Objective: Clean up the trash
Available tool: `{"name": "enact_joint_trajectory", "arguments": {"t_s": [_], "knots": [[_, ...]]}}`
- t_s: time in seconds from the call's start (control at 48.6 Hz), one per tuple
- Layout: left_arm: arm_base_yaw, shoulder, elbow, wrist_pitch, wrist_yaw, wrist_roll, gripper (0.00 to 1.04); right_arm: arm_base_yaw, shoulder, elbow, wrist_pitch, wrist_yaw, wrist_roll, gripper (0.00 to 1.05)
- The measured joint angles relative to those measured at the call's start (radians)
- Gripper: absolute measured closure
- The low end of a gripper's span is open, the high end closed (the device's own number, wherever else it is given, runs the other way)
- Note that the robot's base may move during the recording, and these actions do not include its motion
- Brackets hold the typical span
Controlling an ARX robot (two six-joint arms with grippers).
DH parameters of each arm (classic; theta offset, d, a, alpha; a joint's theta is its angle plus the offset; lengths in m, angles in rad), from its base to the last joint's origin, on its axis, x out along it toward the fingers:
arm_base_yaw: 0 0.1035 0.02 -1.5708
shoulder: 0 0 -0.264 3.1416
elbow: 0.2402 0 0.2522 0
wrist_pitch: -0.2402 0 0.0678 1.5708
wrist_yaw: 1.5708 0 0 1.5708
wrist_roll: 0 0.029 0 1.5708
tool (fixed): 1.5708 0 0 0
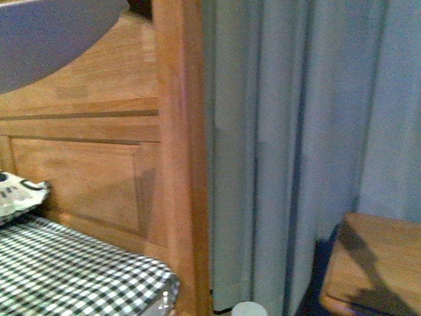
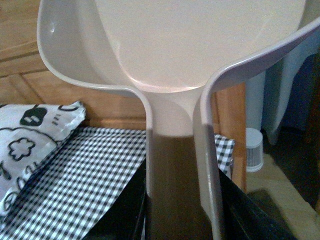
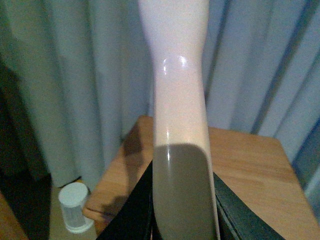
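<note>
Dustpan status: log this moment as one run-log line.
left gripper: shut on dustpan | right gripper: shut on pale handle | trash: not in view | ahead: headboard, curtain, nightstand

Plain matte-black jaws, straight-edged, alike in both wrist views.

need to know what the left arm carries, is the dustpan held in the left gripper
Yes, the handle of the dustpan sits clamped between the dark fingers of the left gripper in the left wrist view.

The crumpled trash wad is not visible in any view.
</note>
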Motion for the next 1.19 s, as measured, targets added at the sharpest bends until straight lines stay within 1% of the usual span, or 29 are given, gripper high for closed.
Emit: {"name": "enact_joint_trajectory", "arguments": {"t_s": [0.638, 0.823, 1.193], "knots": [[0.000, 0.000, 0.000, 0.000, -0.002, 0.000, 0.77, 0.000, -0.004, 0.000, 0.000, 0.000, -0.001, 0.84], [0.004, -0.002, 0.000, 0.000, -0.012, -0.001, 0.77, 0.004, 0.001, 0.000, 0.000, -0.015, -0.002, 0.84], [0.001, -0.002, 0.000, 0.000, 0.001, -0.001, 0.77, 0.001, -0.001, 0.000, 0.000, -0.001, -0.001, 0.84]]}}
